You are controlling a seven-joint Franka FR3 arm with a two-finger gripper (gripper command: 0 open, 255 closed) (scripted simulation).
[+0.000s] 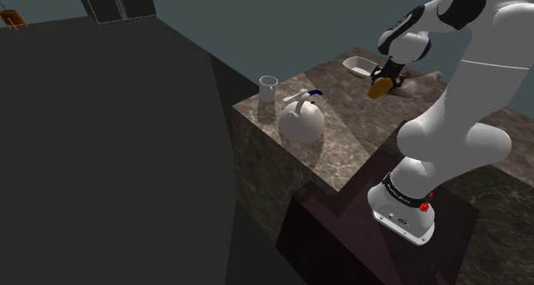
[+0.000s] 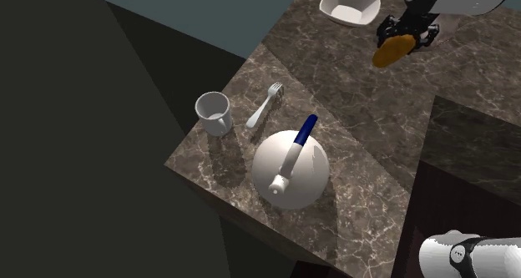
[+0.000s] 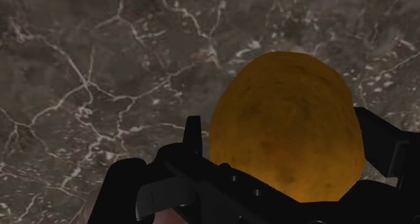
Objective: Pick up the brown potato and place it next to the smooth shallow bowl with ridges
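- The potato [image 3: 286, 125] is a plump oval, orange-brown rather than dull brown; its skin looks faintly rough and mottled, darker along the upper curve and brighter near the fingers
- The gripper [image 1: 387, 78] is clamped on the potato; in the wrist view one black finger [image 3: 194, 136] presses each flank, with the potato bulging out past the tips
- The potato hangs over the dark, white-veined marble counter [image 2: 351, 134]; in the second exterior view it sits near the white shallow bowl [image 2: 349, 4], to that view's right and a little lower, apart from the rim
- Further along the counter stand a white cup [image 2: 214, 113], a pale fork [image 2: 265, 105] just beside it, and a white domed vessel [image 2: 288, 172] with a blue-and-white handle; all are well apart from the potato
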